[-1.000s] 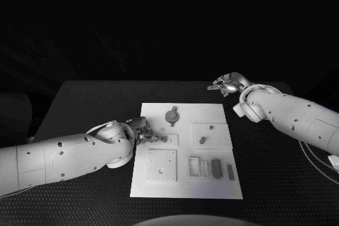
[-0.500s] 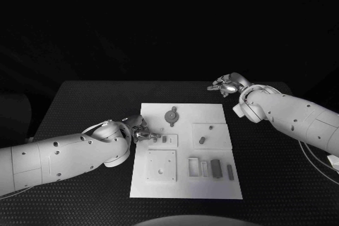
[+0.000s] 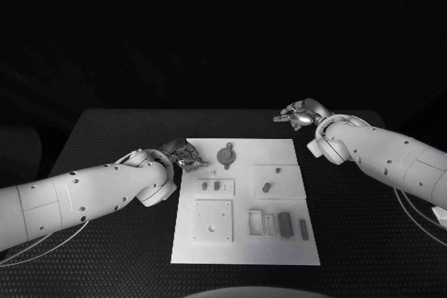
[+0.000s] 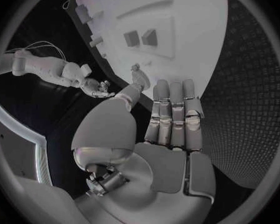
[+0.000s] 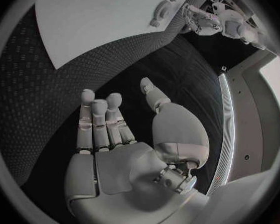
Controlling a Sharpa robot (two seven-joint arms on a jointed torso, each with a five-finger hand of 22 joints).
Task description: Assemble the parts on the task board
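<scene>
At centre left, the silver left hand (image 3: pixel 183 158), fingers apart and empty, has moved aside over the flat white task board (image 3: pixel 244 246), leaving its small grey parts (image 3: pixel 212 185) seated.

Lying under everything, a black table (image 3: pixel 112 130) with a finely dotted, textured top. Resting flat on it, a white rectangular task board (image 3: pixel 244 249), sitting around the table's middle with its long sides running away from the robot. Showing dark textured surface on every side of that board, more of it beside the long sides than beyond the far end.
</scene>
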